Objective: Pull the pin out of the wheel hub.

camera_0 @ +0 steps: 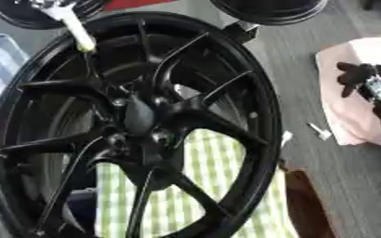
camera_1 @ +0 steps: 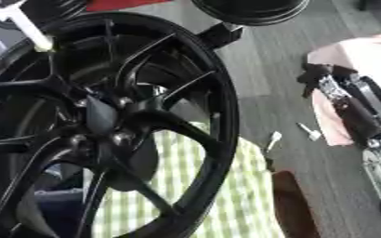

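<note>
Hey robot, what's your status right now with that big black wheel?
Right hand off to the side over pink cloth, fingers unclear. Left hand unseen. Wheel hub untouched. White rod leans at the rim.

A grey floor (camera_0: 340, 186) stretches to the right. A green-checked cloth (camera_0: 202, 186) lies below, a pink cloth (camera_0: 348, 93) farther right, a blue-checked cloth (camera_0: 0, 60) at left.

The wheel (camera_0: 133, 125) fills the left and middle, standing on a checked cloth (camera_0: 198, 186). A white rod (camera_0: 72, 25) crosses its upper-left rim. Right of the wheel — two small pieces (camera_1: 310, 131) on the floor, then the right hand (camera_0: 371, 83) over a pink cloth (camera_0: 352, 116).
</note>
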### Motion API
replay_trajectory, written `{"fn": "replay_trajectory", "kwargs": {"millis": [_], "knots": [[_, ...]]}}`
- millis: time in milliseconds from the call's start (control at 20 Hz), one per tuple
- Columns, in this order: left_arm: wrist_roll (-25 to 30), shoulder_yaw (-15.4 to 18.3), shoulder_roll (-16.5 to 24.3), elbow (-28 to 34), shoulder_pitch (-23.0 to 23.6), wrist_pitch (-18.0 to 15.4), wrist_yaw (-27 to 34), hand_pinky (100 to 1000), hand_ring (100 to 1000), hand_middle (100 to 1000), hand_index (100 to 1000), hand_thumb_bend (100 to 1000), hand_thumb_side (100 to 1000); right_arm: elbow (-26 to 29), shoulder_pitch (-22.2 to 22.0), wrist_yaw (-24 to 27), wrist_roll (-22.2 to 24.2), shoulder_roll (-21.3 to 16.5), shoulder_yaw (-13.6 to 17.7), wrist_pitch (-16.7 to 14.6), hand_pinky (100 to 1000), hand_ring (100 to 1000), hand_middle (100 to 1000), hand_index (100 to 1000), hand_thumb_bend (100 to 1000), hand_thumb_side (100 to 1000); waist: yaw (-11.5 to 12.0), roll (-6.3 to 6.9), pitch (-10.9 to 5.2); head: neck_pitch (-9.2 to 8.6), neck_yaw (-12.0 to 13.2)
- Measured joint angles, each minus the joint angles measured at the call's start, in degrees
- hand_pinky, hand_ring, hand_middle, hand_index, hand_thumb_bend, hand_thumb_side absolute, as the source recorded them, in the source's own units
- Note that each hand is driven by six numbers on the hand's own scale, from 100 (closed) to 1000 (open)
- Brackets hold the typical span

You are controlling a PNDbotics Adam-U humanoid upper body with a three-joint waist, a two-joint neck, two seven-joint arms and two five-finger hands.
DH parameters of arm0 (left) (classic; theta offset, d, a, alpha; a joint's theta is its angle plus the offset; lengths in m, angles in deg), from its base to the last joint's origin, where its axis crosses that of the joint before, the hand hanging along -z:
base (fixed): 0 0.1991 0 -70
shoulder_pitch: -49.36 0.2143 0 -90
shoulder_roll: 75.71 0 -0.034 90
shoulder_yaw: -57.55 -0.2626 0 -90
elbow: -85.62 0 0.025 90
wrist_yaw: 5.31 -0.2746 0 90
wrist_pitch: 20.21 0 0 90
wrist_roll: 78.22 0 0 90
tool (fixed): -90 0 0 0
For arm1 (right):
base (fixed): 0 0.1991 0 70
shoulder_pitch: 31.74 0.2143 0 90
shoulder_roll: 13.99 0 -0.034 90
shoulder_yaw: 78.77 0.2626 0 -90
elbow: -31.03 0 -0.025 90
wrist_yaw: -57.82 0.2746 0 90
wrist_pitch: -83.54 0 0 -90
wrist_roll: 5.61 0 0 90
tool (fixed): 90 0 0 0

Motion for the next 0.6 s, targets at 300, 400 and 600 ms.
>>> {"fn": "replay_trajectory", "kwargs": {"millis": [300, 400, 600], "knots": [[-3.00, 7.60, 7.38, 0.11, 6.24, 3.00, 3.78, 703, 507, 378, 265, 310, 206, 0.00, -1.34, -0.04, -1.22, 0.00, 0.93, -0.87, 922, 962, 406, 612, 100, 697, 2.06, -0.57, -0.34, 0.99, -1.59], [-4.24, 10.28, 10.07, -0.77, 8.97, 4.24, 5.24, 702, 506, 377, 265, 312, 203, 0.00, -1.72, -0.06, -1.71, 0.00, 1.33, -1.15, 922, 962, 406, 612, 100, 695, 2.71, -1.01, -0.53, 1.32, -2.19], [-6.56, 14.56, 15.30, -3.89, 14.32, 6.56, 7.83, 704, 513, 385, 270, 313, 205, 0.00, -1.82, -0.06, -2.45, 0.00, 1.74, -1.71, 921, 962, 407, 612, 100, 690, 4.04, -1.91, -0.81, 1.50, -3.50]]}}
